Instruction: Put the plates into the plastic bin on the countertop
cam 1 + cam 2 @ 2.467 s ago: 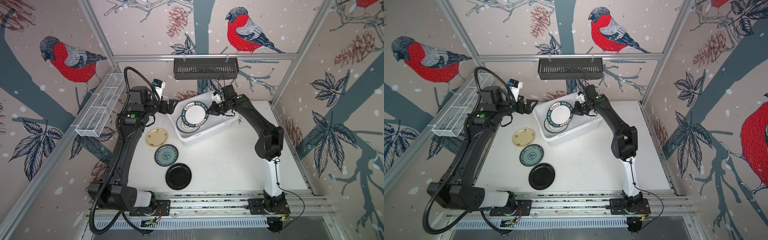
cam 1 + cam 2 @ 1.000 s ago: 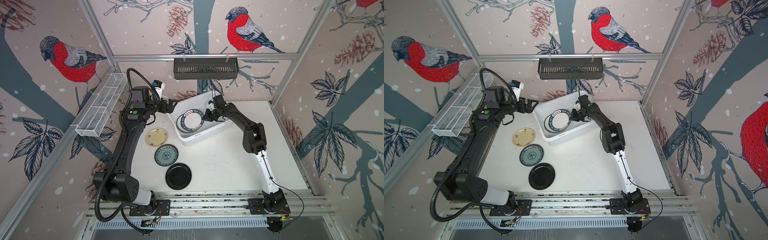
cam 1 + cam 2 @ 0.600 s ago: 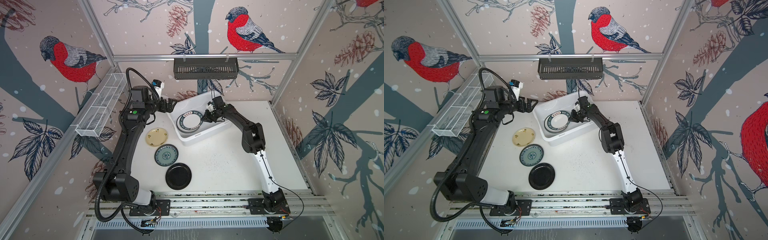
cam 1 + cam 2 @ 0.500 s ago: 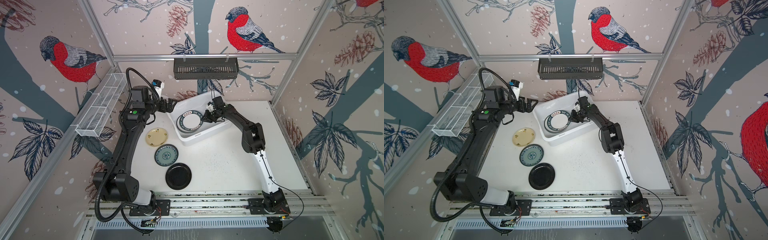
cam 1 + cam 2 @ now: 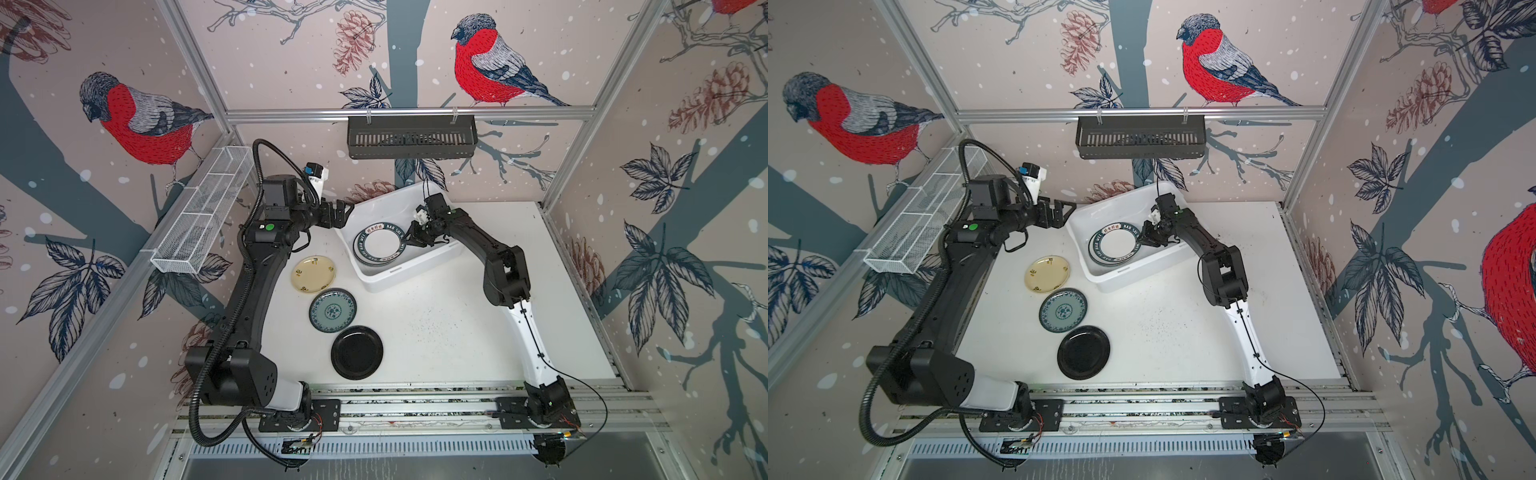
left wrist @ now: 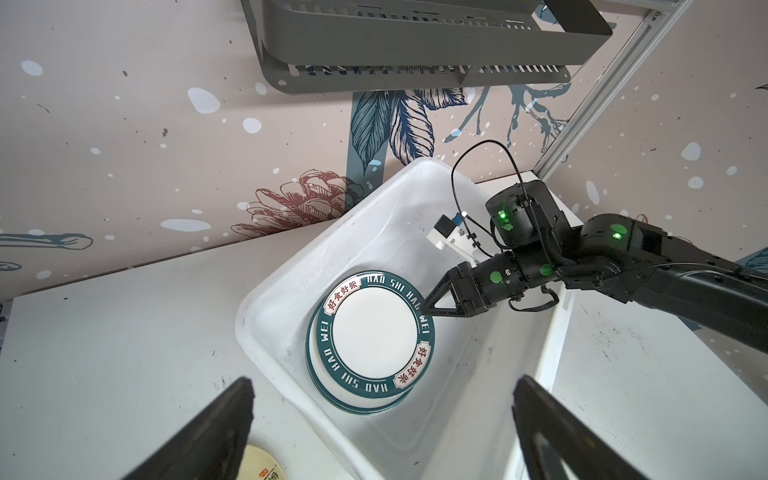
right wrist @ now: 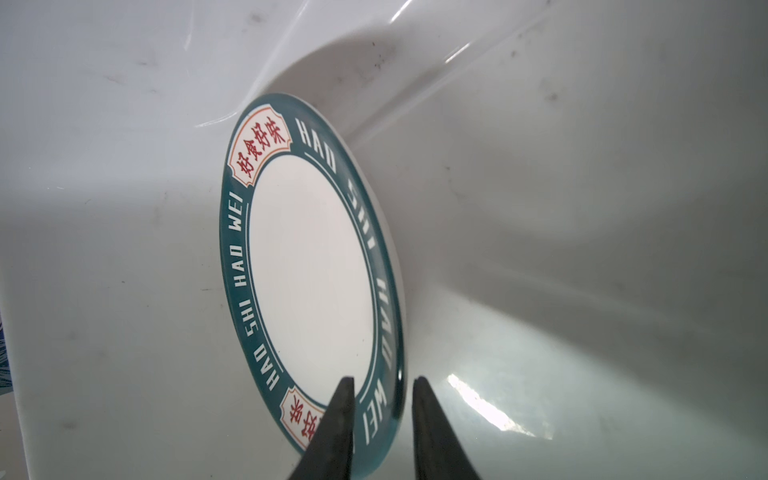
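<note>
The white round plate with dark-green lettered rim (image 5: 379, 246) is seen lying inside the white rectangular plastic bin (image 5: 409, 277) at the back of the white speckled bench (image 5: 436, 324). Its rim is straddled by the right gripper (image 7: 382, 399), whose fingers (image 7: 338, 419) are slightly parted and released. The left gripper (image 5: 343, 212) is held beside the bin's corner, with its fingers spread wide and empty.

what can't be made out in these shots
- How many plates lie under the green-rimmed plate in the plastic bin: it covers them in every view, and only rim slivers show in the left wrist view.
- Whether the right gripper grips or merely straddles that plate's rim: in the right wrist view, its fingers cover the contact.
- Pale yellow plate: in the left wrist view, cut off by the bottom edge.
</note>
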{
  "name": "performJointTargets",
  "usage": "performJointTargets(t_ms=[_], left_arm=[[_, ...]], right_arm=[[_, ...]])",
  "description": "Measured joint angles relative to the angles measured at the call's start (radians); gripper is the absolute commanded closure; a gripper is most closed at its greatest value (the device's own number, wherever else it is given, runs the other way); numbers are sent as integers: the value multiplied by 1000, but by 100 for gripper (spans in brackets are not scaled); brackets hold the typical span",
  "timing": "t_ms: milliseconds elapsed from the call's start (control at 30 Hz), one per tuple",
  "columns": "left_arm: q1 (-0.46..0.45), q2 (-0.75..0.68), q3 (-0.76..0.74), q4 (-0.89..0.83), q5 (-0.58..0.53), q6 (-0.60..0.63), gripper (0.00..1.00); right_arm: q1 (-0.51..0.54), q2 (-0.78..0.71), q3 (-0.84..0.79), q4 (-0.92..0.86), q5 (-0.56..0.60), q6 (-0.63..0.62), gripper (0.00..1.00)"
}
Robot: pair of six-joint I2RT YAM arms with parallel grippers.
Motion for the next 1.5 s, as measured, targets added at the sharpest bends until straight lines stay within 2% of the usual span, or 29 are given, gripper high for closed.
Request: performJointTargets(t_ms=[267, 1200, 1333, 1500], left_arm=[[1, -6, -12, 6, 4, 0, 3], [24, -16, -26, 13, 23, 24, 3], [38, -8, 18, -11, 18, 72, 3], [47, 20, 65, -57, -35, 105, 3]], right_arm=[[5, 0, 7, -21, 38, 0, 68], [31, -4, 45, -45, 95, -3, 70], [13, -50, 61, -45, 140, -5, 69], [-12, -194, 58, -44, 203, -24, 69]])
